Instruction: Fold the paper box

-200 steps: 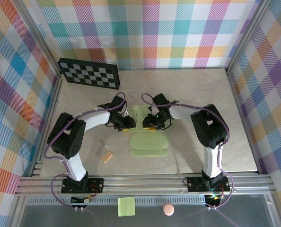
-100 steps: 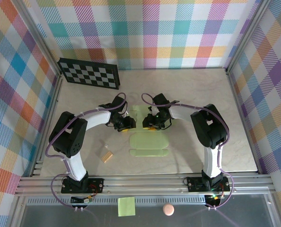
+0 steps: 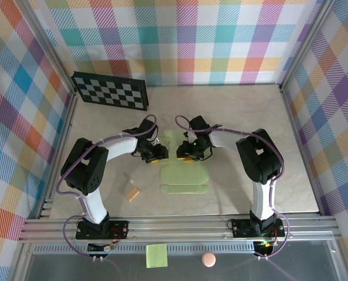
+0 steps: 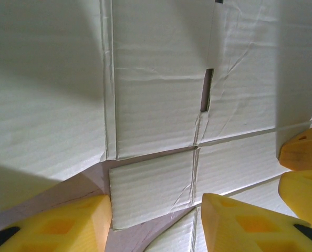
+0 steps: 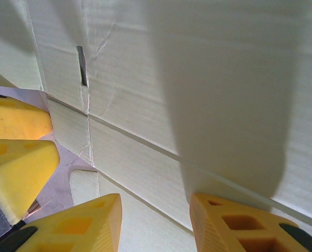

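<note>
Both my claws meet over the paper box (image 3: 184, 178) at the middle of the table (image 3: 250, 117). The box's rounded panels lie flat toward the near edge, and its far part runs between the claws. My left claw (image 3: 160, 153) comes in from the left edge's side and my right claw (image 3: 183, 154) from the right, the two just beside each other.

In the left wrist view, my left claw (image 4: 156, 226) stands open, its yellow fingers (image 4: 56, 228) spread wide over the pale green card (image 4: 156, 105). Crease lines and a short slit (image 4: 206, 90) show in the card. In the right wrist view, my right claw (image 5: 153, 226) is likewise open above the card (image 5: 224, 79), close to the same slit (image 5: 81, 65).

A checkerboard (image 3: 109, 91) leans at the far left corner. A small tan block (image 3: 132, 192) lies near the left arm, apart from the box.
</note>
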Controlling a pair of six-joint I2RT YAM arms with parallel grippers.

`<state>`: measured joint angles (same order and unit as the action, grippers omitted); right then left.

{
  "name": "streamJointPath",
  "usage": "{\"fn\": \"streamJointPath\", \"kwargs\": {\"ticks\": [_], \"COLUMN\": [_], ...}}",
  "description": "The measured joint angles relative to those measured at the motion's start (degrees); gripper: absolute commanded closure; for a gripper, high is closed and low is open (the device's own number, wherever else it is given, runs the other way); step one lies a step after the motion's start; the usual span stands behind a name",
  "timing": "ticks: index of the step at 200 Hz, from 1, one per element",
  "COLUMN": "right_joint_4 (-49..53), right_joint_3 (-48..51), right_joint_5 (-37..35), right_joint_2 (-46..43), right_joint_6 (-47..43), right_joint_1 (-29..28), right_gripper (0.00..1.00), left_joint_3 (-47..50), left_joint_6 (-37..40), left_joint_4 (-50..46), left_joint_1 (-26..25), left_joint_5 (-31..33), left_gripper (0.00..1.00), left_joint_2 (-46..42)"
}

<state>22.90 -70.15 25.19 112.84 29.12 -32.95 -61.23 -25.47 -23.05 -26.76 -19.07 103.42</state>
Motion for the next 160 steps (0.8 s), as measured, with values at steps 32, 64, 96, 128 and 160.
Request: {"fn": "streamJointPath", "kwargs": {"ticks": [32, 64, 96, 128, 160], "right_joint_4": [0.0, -0.1, -0.2, -0.2, -0.5], "right_joint_3": [0.0, 0.1, 0.1, 0.1, 0.4], "right_joint_5": [0.0, 0.0, 0.0, 0.0, 0.1], "right_joint_2": [0.0, 0.0, 0.0, 0.0, -0.1], "right_joint_6": [0.0, 0.0, 0.0, 0.0, 0.0], "right_joint_1": [0.0, 0.0, 0.0, 0.0, 0.0], "right_gripper": [0.59, 0.59, 0.59, 0.59, 0.59], "left_joint_3": [0.0, 0.0, 0.0, 0.0, 0.0], "left_joint_6": [0.0, -0.2, -0.3, -0.5, -0.5], "left_joint_4": [0.0, 0.1, 0.2, 0.3, 0.5], "left_joint_1": [-0.2, -0.2, -0.2, -0.5, -0.9], "left_joint_5": [0.7, 1.7, 2.0, 1.6, 1.6], "left_gripper": [0.48, 0.47, 0.50, 0.53, 0.52], "left_joint_2": [-0.2, -0.4, -0.5, -0.4, 0.0]}}
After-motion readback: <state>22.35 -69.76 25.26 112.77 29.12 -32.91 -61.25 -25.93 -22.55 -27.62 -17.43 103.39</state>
